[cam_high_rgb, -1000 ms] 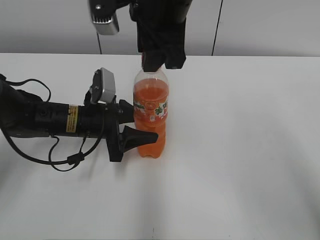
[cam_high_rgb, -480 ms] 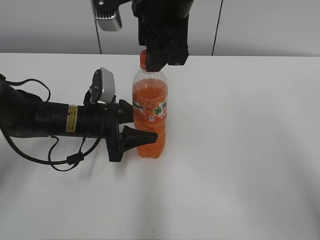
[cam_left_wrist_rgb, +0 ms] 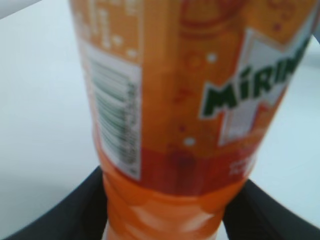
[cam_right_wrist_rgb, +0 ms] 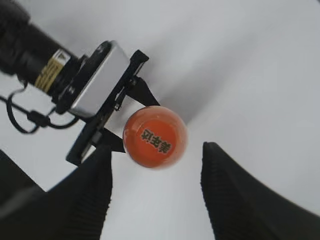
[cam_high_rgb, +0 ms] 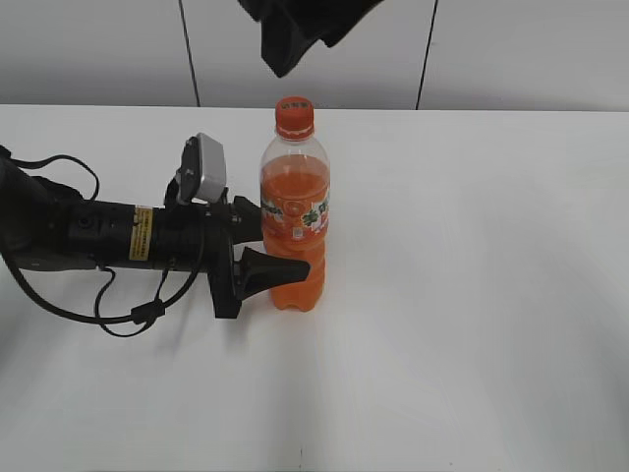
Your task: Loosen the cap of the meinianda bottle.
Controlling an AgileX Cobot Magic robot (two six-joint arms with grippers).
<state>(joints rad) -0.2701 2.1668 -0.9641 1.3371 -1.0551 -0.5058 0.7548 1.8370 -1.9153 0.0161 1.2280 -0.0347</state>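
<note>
Right claw (cam_high_rgb: pixel 295 29) cut off by the exterior view's top edge, fingertips visible there. Meinianda bottle (cam_left_wrist_rgb: pixel 185 100) blurred in the left wrist view, top and base cropped; left claw (cam_left_wrist_rgb: pixel 165 210) mostly hidden behind it. Cap (cam_right_wrist_rgb: pixel 155 136) lettering readable in the right wrist view.

Left hand (cam_high_rgb: pixel 263 258) lay horizontal, its fingers (cam_left_wrist_rgb: pixel 65 212) clamped on the meinianda bottle (cam_high_rgb: pixel 294 221); right hand (cam_right_wrist_rgb: pixel 155 192) hung above, fingers spread apart.
</note>
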